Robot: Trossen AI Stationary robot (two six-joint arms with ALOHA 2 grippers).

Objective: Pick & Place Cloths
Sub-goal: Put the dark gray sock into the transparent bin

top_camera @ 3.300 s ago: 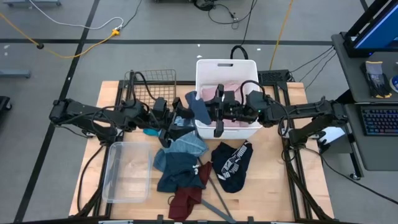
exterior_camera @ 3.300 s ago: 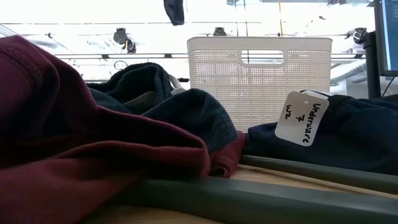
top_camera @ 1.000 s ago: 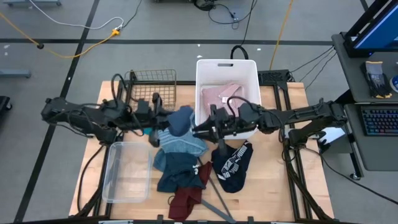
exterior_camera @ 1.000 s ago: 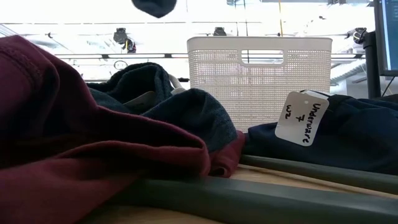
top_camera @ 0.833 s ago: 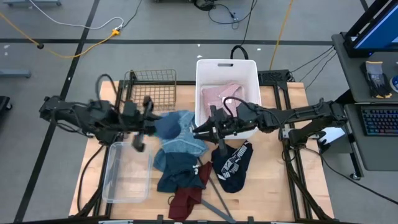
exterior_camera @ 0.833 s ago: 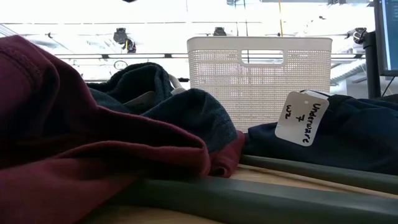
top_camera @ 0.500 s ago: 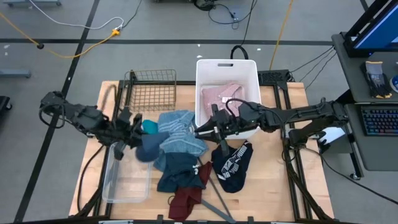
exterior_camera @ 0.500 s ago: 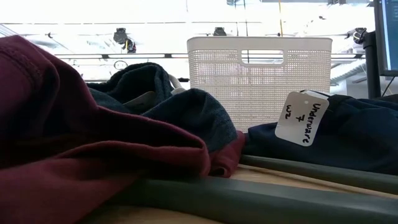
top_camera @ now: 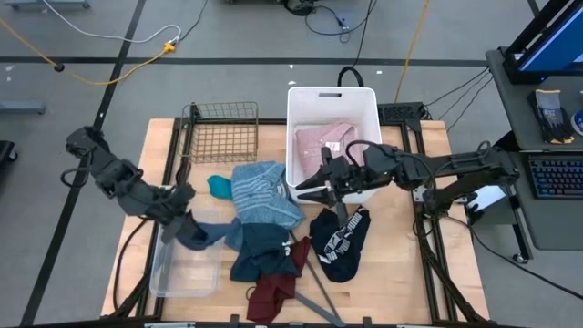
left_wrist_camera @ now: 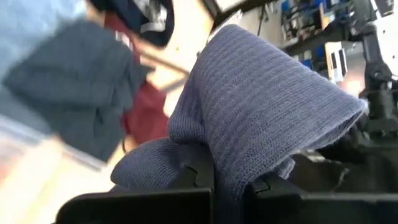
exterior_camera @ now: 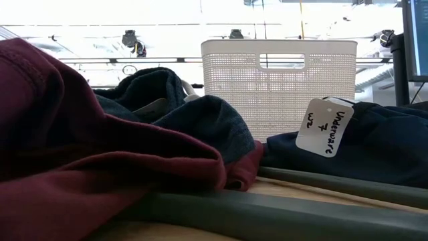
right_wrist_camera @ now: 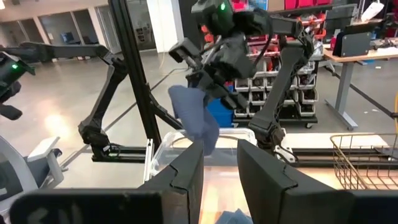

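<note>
The left gripper (top_camera: pixel 187 226) pinches a small blue cloth (top_camera: pixel 202 237) above the clear tub (top_camera: pixel 164 273). Beside the tub lie the maroon garment (top_camera: pixel 271 296), a blue pile and the striped shirt (top_camera: pixel 260 193). Farther off, the right gripper (top_camera: pixel 308 187) is spread by the white basket (top_camera: pixel 364 98), which holds the pink shirt (top_camera: pixel 326 141).

white basket (top_camera: pixel 332 96) | wire basket (top_camera: pixel 223 130) | clear bin (top_camera: pixel 173 269) | grey hanger (top_camera: pixel 321 296)
</note>
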